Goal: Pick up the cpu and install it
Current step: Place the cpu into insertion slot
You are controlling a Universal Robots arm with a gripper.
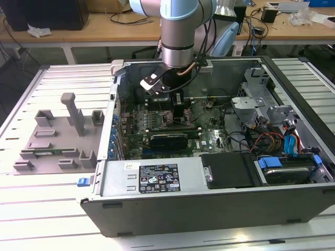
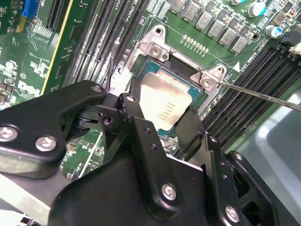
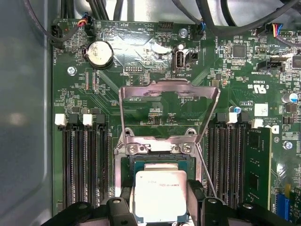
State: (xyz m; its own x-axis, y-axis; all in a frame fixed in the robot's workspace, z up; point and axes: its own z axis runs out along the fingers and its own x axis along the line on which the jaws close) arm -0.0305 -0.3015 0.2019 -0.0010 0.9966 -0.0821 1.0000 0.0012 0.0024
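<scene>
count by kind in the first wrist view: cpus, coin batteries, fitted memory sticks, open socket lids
cpu: 1
coin battery: 1
memory stick: 1
socket lid: 1
total: 4

The cpu [image 2: 164, 106] has a smooth, silvery metal lid with a soft sheen. The gripper [image 2: 162, 117] is matt black, set with bright metal screws. The motherboard [image 3: 141, 56] is glossy green, its coin cell [image 3: 100, 53] polished metal, and the socket's load plate [image 3: 169, 92] bare, dull silver steel. The computer case [image 1: 209, 206] is matt grey sheet metal. It sits on a pale, ribbed metal surface [image 1: 31, 209]. To the exterior view's left, the parts fixture [image 1: 57, 141] looks like matt grey plastic.
</scene>
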